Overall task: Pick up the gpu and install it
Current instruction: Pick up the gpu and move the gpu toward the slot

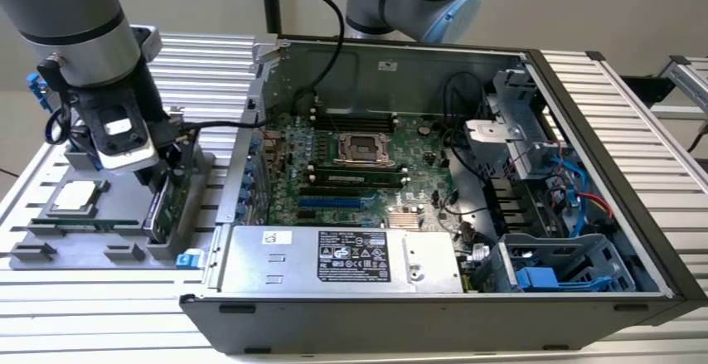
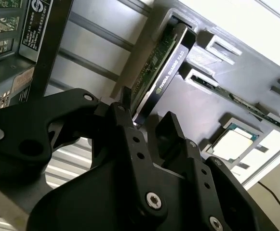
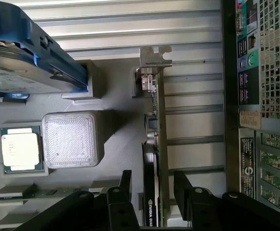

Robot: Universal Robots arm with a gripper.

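**Exterior view.** At the exterior view's left, the gripper (image 1: 162,177) hangs over a grey parts tray (image 1: 66,252). The gpu (image 1: 166,208) stands there on edge in a slot, its upper edge free for grasping. The open computer case (image 1: 603,123) lies beside the tray.

**Second wrist view.** The spread fingers (image 2: 126,126) straddle the card and appear not to touch it.

**First wrist view.** Gaps show on both sides of the card. The processor (image 3: 20,151) and the hard drive (image 3: 19,62) rest apart in their own recesses.

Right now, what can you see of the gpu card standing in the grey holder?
The flat gpu card stands on edge in a slot of the grey plastic holder. One face is green circuit board, the other a black shroud with pale print; a silver metal bracket caps one end. The black gripper straddles it, open, a gap showing on each side.
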